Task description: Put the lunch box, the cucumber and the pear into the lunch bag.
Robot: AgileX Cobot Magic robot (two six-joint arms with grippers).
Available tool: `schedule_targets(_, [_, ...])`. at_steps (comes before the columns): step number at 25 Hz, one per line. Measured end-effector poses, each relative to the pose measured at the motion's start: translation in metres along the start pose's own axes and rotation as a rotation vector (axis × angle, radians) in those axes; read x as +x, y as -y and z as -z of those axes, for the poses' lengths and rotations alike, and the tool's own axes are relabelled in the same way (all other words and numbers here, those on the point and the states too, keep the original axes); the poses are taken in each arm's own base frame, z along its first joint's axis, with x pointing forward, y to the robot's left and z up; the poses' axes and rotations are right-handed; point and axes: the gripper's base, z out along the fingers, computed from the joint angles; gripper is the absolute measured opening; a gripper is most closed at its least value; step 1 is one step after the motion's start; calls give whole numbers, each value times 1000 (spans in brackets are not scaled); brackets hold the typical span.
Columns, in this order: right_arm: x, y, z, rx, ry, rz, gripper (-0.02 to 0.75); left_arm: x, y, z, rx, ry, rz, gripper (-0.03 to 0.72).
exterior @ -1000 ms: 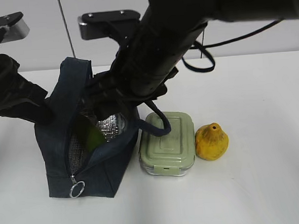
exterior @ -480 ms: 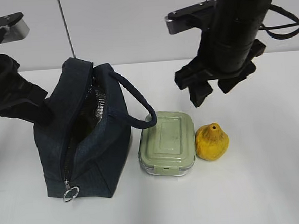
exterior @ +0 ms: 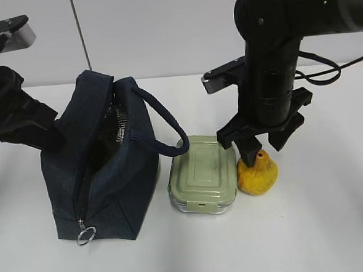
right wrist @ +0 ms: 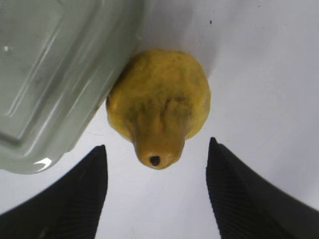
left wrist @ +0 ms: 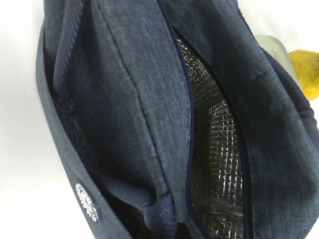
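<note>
My right gripper, fingers spread apart, hangs directly over the pear, which sits touching the lunch box.

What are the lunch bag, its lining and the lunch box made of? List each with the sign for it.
Lunch bag: dark navy woven fabric, matte; a fine weave shows in the left wrist view.
Lining: probably foil-type insulation, silvery and shiny with a quilted grid.
Lunch box: pale green lid, likely plastic with a smooth slight sheen; the base looks clear, plastic or glass, cannot tell.
</note>
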Motion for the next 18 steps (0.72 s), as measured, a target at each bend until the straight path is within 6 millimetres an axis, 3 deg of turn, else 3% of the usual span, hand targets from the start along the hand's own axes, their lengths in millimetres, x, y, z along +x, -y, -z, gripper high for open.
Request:
schedule_targets(8, [-6,1,-4,15,33,12,484,0,0,0,0,0,0,3])
schedule_targets(15, [-10,-1,-23,21,-5,20,482,0,-1,0,-10,-4,-8,3])
schedule_targets(18, [-11,-1,-27,26,-11,26,391,0,-1,0,-11,-3,-9,3])
